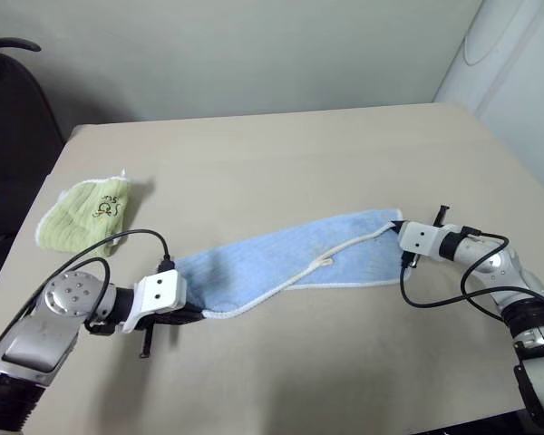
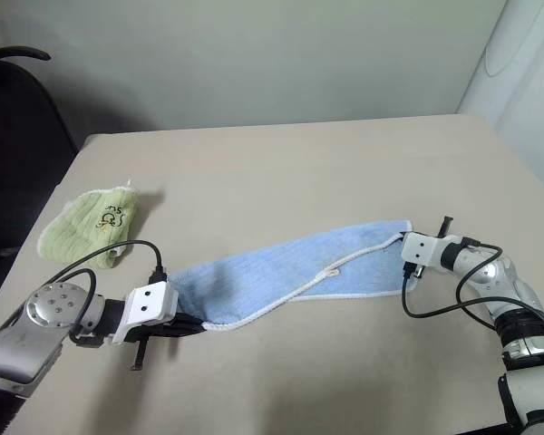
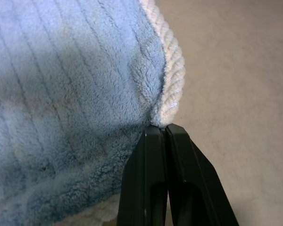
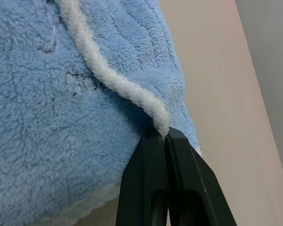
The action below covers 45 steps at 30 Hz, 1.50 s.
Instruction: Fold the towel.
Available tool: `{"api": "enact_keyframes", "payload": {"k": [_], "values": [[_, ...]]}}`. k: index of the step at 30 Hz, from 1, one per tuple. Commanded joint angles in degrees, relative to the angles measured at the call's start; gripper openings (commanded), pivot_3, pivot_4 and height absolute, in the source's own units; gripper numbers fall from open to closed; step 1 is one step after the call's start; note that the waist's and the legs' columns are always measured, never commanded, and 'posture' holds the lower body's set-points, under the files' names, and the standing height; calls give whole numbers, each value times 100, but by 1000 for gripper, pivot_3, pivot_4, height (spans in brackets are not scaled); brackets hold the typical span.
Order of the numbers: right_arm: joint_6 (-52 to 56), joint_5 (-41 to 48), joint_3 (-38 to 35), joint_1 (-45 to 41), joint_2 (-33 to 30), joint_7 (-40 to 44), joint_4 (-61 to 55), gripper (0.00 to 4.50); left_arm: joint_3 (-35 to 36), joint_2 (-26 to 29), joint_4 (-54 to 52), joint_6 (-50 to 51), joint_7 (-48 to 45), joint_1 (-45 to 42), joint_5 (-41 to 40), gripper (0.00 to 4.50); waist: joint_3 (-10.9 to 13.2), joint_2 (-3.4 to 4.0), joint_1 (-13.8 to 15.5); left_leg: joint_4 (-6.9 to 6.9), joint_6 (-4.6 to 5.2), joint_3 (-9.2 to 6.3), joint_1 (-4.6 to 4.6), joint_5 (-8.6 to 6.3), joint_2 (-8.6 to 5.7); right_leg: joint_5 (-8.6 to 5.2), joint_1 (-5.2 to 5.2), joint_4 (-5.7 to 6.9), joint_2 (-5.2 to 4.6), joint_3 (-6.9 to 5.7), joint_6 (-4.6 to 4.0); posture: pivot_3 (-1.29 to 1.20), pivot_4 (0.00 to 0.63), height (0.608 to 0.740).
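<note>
The towel (image 1: 290,263) is lying stretched across the desk (image 1: 281,154). Wrist views are showing left fingers (image 3: 153,160) and right fingers (image 4: 153,160) pinching its white edges. Green cloth (image 1: 83,213) is sitting at ten o'clock.

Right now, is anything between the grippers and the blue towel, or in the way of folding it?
Nothing visible. The left gripper and the right gripper are each shut on an end of the towel. The green cloth lies apart, off past the towel's left end, and the table beyond the towel is bare.
</note>
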Motion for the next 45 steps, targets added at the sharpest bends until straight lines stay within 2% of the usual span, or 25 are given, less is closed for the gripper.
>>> {"api": "enact_keyframes", "payload": {"k": [1, 5, 7, 9, 12, 17, 21, 24, 27, 29, 33, 35, 38, 43, 44, 45], "values": [[-110, 201, -164, -198, -140, 149, -11, 0, 453, -282, -373, 641, 294, -16, -678, 20, 1, -2, 9, 1, 0, -1, -1, 0, 0, 0, 0, 0, 0, 0, 0, 0, 150, 740], [-107, 320, -262, -335, -262, 299, 55, 0, 1160, -539, -592, 1437, 592, -205, -1587, 20, 4, -7, 20, 6, -1, -1, -6, 1, 0, 0, -1, 2, 0, -3, 0, 0, 150, 740], [-55, 360, -351, -480, -418, 334, 170, 0, 1707, -843, -536, 1789, 1136, -662, -2160, 20, 7, -3, 31, 5, -4, -2, -5, 2, 0, 0, 0, 2, 0, -4, 0, 0, 150, 740], [-14, 378, -426, -651, -541, 327, 317, 0, 1995, -1119, -391, 2016, 1709, -1177, -2403, 20, 8, -4, 40, 7, -9, 0, -5, 8, -1, 1, 0, 4, 0, -4, 1, 0, 150, 740], [138, 453, -552, -1180, -682, 353, 688, 0, 2072, -1578, 98, 2142, 2644, -2304, -2378, 20, 11, 2, 60, 10, -55, 0, -2, 42, -2, 4, 5, 4, -1, -2, 6, 0, 150, 740], [257, 19, -402, -2703, -823, 15, 1682, 0, 1672, -2087, 1424, 1730, 3145, -4243, -1878, 20, 15, 5, 37, 10, -56, 5, -6, 52, -3, 7, -1, 0, -1, 0, 11, 0, 150, 740], [257, 0, -476, -3771, -994, 61, 2167, 0, 1715, -2072, 2582, 1318, 3118, -5543, -1683, 20, 20, 4, 27, 0, -65, 5, -32, 61, -2, 7, -28, 2, -1, 0, 10, 0, 150, 740], [206, 148, -565, -4071, -1101, 273, 2262, 0, 1738, -1937, 2825, 1156, 2900, -5799, -1642, 20, 19, 5, 8, -18, -68, 4, -48, 65, -2, 7, -35, -9, -1, 1, 10, 0, 150, 740], [210, 691, -810, -3739, -1149, 1088, 1963, 0, 1753, -1670, 2235, 1355, 2494, -5145, -1799, 20, 18, 5, -27, -45, -63, 5, -55, 65, -1, 6, -26, -71, -1, 3, 10, 0, 150, 740], [282, 1080, -935, -3166, -1202, 1725, 1555, 0, 1804, -1500, 1633, 1564, 2193, -4416, -1994, 20, 18, 4, -34, -51, -61, 6, -62, 64, -1, 6, -29, -85, 0, 3, 10, 0, 150, 740], [1025, 2082, -1207, -1246, -1326, 2945, -49, 0, 1935, -1198, 262, 2091, 1836, -2636, -2365, 20, 18, -1, -6, -23, -50, 4, -80, 55, -3, 5, -47, -91, 2, 1, 12, 0, 150, 740], [1482, 2417, -1295, -229, -1439, 3308, -933, 0, 1978, -1061, -396, 2239, 1715, -1734, -2410, 20, 20, -3, 46, -15, -52, 4, -115, 54, -4, 4, -74, -94, 2, 1, 14, 0, 150, 740], [2156, 2815, -1438, 1177, -1585, 3672, -2116, 0, 2060, -921, -1306, 2259, 1451, -129, -2333, 20, 19, -1, 60, -19, -53, 8, -119, 53, -6, 2, -76, -96, 2, 4, 17, 0, 150, 740], [2773, 3082, -1691, 2064, -1927, 4023, -2799, 0, 2388, -980, -1901, 2512, 1571, 1151, -2542, 20, 35, -27, 41, -20, -53, 18, -79, 45, -2, -2, -46, -83, 1, 11, 31, 0, 150, 740], [2839, 3118, -1730, 2101, -2010, 4116, -2812, 0, 2480, -982, -1974, 2554, 1560, 1308, -2611, 20, 39, -33, 38, -8, -44, 17, -49, 45, 1, 3, -15, -72, 2, 10, 30, 0, 150, 740], [2888, 3151, -1753, 2097, -2070, 4185, -2809, 0, 2561, -976, -2029, 2586, 1547, 1427, -2683, 20, 41, -35, 33, -9, 4, 17, -9, 29, 2, 14, 19, -62, 2, 10, 24, 0, 150, 740]]}}
